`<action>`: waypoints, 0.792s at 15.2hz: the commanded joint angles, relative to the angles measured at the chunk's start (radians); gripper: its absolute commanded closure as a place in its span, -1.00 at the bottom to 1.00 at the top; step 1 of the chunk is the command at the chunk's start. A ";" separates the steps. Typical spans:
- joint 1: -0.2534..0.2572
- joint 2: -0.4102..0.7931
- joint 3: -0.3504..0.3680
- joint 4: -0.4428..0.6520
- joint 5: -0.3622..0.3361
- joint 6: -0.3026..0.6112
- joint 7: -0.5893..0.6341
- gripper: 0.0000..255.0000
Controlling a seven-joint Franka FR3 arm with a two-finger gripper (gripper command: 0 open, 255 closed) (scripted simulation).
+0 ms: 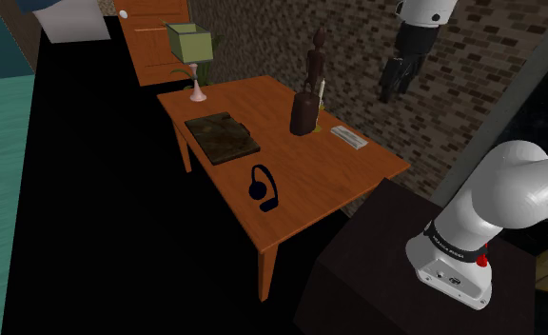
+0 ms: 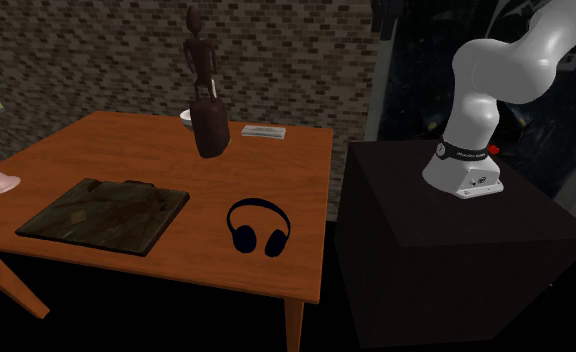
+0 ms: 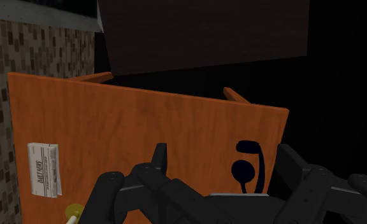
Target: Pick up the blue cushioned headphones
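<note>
The dark blue headphones (image 1: 261, 187) lie flat on the orange-brown wooden table (image 1: 310, 190), near the edge that faces the stand. They lie in the second exterior view (image 2: 257, 228) toward the table's front right. My black gripper (image 1: 390, 88) hangs high above the table's stand side, well away from the headphones. In the wrist view its fingers (image 3: 158, 159) stand apart with nothing between them, so the gripper (image 3: 223, 164) is open. The headphones (image 3: 247, 167) show far below it, by the table's edge.
A dark flat folder (image 1: 223, 136) lies mid-table. A tall dark figurine (image 1: 308, 95) and a small white printed card (image 1: 349, 137) stand near the brick wall. A green-shaded lamp (image 1: 192, 57) occupies the far corner. The black stand (image 2: 456, 240) adjoins the table.
</note>
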 commanded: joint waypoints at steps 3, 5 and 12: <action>0.005 0.051 0.013 -0.018 0.013 0.066 0.020 -1.00; 0.011 0.107 0.026 -0.030 0.025 0.132 0.039 -1.00; 0.027 0.339 0.069 -0.026 0.057 0.354 0.102 -1.00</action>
